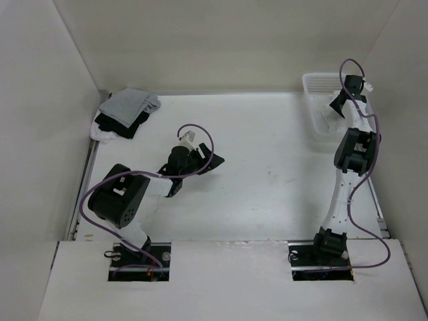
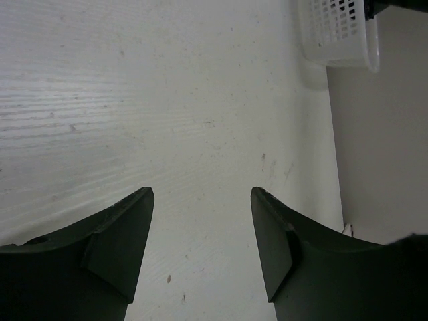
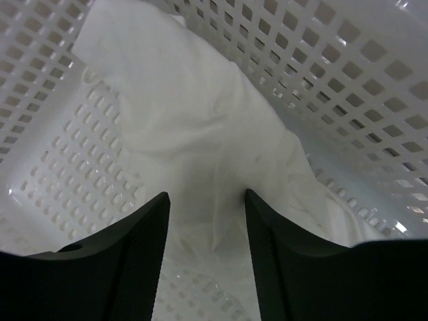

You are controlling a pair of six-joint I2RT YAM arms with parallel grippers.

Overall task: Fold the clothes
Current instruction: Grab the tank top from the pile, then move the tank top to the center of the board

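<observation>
Near ledge (image 1: 227,281): white board at the bottom of the top view, with both arm bases set into cut-outs in it.
Garment pile (image 1: 124,114): far left corner of the table, grey piece on top, black and white beneath. Well apart from both arms.
Left arm (image 1: 120,200): folded low over the left half of the table, wrist pointing right toward the centre.
Left gripper (image 1: 212,162) (image 2: 200,194): jaws spread wide, nothing between them. Its wrist camera shows mostly bare table past the dark fingers (image 2: 114,247).
Table (image 1: 267,174): white, faintly grained, a few small dark specks near the middle.
Right arm (image 1: 344,180): stretched up along the right edge, reaching into the far right corner.
Basket (image 1: 314,81) (image 3: 374,67): white plastic, perforated walls, far right corner against the side wall.
Right gripper (image 1: 338,107) (image 3: 206,197): down inside the basket, jaws apart, not clamped on anything. Fabric shows in the gap between them; whether the tips touch it, cannot tell.
Clothes (image 3: 194,114): thin white fabric, crumpled in the basket, lying against its bottom and side wall, just ahead of the right fingers (image 3: 134,254).
</observation>
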